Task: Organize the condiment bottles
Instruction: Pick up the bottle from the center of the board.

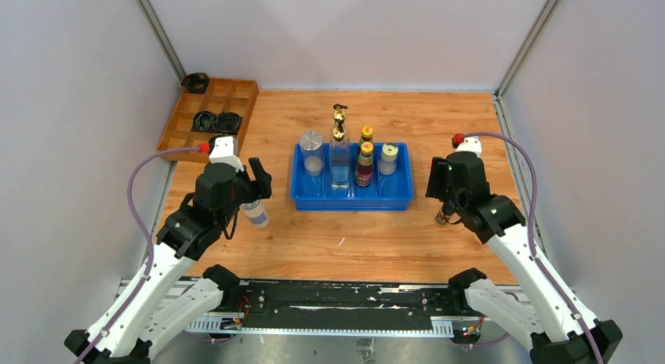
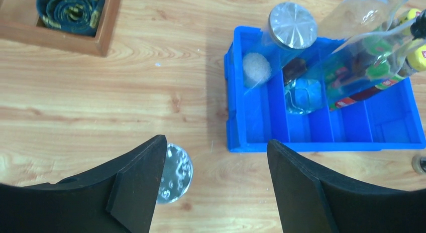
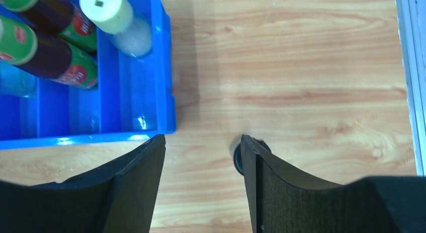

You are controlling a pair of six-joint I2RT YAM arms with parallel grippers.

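In the blue bin (image 1: 353, 198) stand a silver-lidded jar (image 1: 311, 141), two tall clear gold-spouted bottles (image 1: 339, 148), two yellow-capped sauce bottles (image 1: 365, 156) and a cream-lidded jar (image 1: 389, 154). Another silver-lidded clear jar (image 1: 256, 214) stands on the table left of the bin. My left gripper (image 1: 249, 193) hovers over it, open; in the left wrist view the jar (image 2: 177, 171) peeks from under the left finger (image 2: 138, 183), not between the jaws. A small black-capped bottle (image 1: 445, 217) stands right of the bin, under my open right gripper (image 1: 447, 205); that bottle (image 3: 236, 156) shows beside the right finger (image 3: 271, 193).
A wooden divided tray (image 1: 235, 121) with black coiled rings (image 1: 212, 121) sits at the back left, its corner (image 2: 103, 39) in the left wrist view. Grey walls close in both sides and the back. The metal rail runs along the table's right edge (image 3: 412, 67).
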